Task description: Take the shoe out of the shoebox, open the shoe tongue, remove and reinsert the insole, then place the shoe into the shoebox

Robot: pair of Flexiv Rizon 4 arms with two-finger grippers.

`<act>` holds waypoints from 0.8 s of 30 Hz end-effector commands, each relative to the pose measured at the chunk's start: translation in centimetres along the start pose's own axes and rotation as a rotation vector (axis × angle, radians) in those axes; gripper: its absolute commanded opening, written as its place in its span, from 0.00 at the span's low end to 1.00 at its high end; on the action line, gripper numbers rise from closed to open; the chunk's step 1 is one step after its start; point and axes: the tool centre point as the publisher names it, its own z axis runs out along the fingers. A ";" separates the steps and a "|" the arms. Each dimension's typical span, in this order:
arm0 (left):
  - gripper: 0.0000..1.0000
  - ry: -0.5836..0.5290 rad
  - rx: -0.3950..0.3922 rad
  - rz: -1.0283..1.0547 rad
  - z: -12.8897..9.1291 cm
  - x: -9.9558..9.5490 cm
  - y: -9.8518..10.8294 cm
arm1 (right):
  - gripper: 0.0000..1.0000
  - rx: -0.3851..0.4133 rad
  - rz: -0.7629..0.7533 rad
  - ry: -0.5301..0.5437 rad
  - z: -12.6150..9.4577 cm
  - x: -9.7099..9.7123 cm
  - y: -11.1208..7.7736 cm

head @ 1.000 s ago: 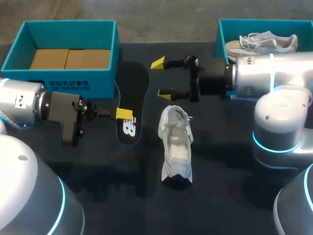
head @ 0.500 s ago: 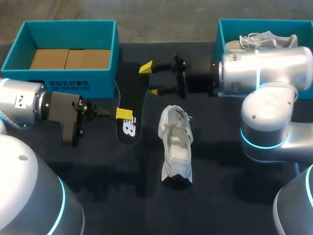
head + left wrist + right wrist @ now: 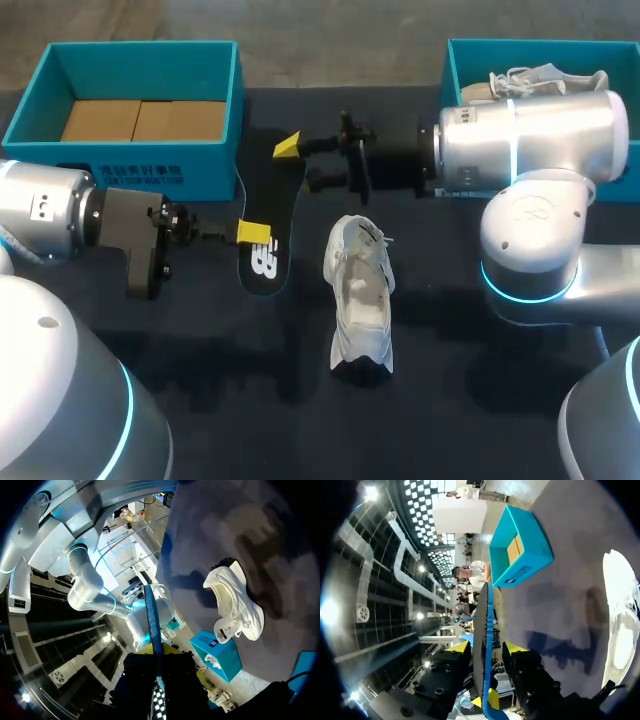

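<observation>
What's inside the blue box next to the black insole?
Two brown cardboard pieces lie side by side on the floor of the blue box beside the insole. Nothing else shows in it. Whatever is beneath the cardboard is covered, so I cannot tell.

White shoe [image 3: 360,300], black insole [image 3: 278,195], teal shoebox [image 3: 210,165]
</observation>
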 end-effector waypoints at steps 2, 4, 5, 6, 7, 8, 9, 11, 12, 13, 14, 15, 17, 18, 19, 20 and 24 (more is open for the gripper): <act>0.00 0.000 -0.004 0.003 0.1 0.0 -0.1 | 0.35 -0.010 -0.005 -0.013 0.6 0.6 -0.1; 0.00 0.000 -0.004 0.003 0.1 0.0 -0.1 | 0.33 -0.012 -0.008 -0.014 0.6 0.8 -0.1; 0.00 0.000 -0.004 0.003 0.1 0.0 -0.1 | 0.33 -0.012 -0.008 -0.014 0.6 0.8 -0.1; 0.00 0.000 -0.004 0.003 0.1 0.0 -0.1 | 0.32 -0.012 -0.009 -0.013 0.6 0.9 -0.1; 0.00 0.000 -0.004 0.003 0.1 0.0 -0.1 | 0.31 -0.011 -0.009 -0.012 0.6 0.9 -0.1; 0.00 0.000 -0.004 0.003 0.1 0.0 -0.1 | 0.31 -0.011 -0.009 -0.012 0.6 0.9 -0.1; 0.00 0.000 -0.004 0.003 0.1 0.0 -0.1 | 0.28 -0.007 -0.010 -0.005 0.7 1.0 -0.1; 0.00 0.000 -0.004 0.003 0.1 0.0 -0.1 | 0.27 -0.007 -0.010 -0.005 0.7 1.1 -0.1; 0.00 0.000 -0.004 0.003 0.1 0.0 -0.1 | 0.26 -0.008 -0.011 -0.003 0.6 1.2 -0.1; 0.00 0.000 -0.004 0.003 0.1 0.0 -0.1 | 0.25 -0.008 -0.013 -0.002 0.6 1.2 -0.1; 0.00 0.000 -0.004 0.003 0.1 0.0 -0.1 | 0.25 -0.008 -0.014 0.000 0.6 1.3 -0.1; 0.00 0.000 -0.004 0.003 0.1 0.0 -0.1 | 0.23 -0.007 -0.014 0.001 0.5 1.3 -0.1; 0.00 0.000 -0.004 0.003 0.1 0.0 -0.1 | 0.17 -0.007 -0.016 0.002 0.5 1.4 -0.1; 0.00 0.000 -0.004 0.003 0.1 0.0 -0.1 | 0.16 -0.008 -0.016 0.001 0.5 1.4 -0.1; 0.00 0.000 -0.004 0.003 0.1 0.0 -0.1 | 0.15 -0.008 -0.017 0.000 0.5 1.5 -0.1; 0.00 0.000 -0.004 0.003 0.1 0.0 -0.1 | 0.14 -0.008 -0.017 0.001 0.5 1.5 -0.1; 0.00 0.000 -0.004 0.003 0.1 0.0 -0.1 | 0.15 -0.014 -0.014 0.005 0.2 1.4 0.0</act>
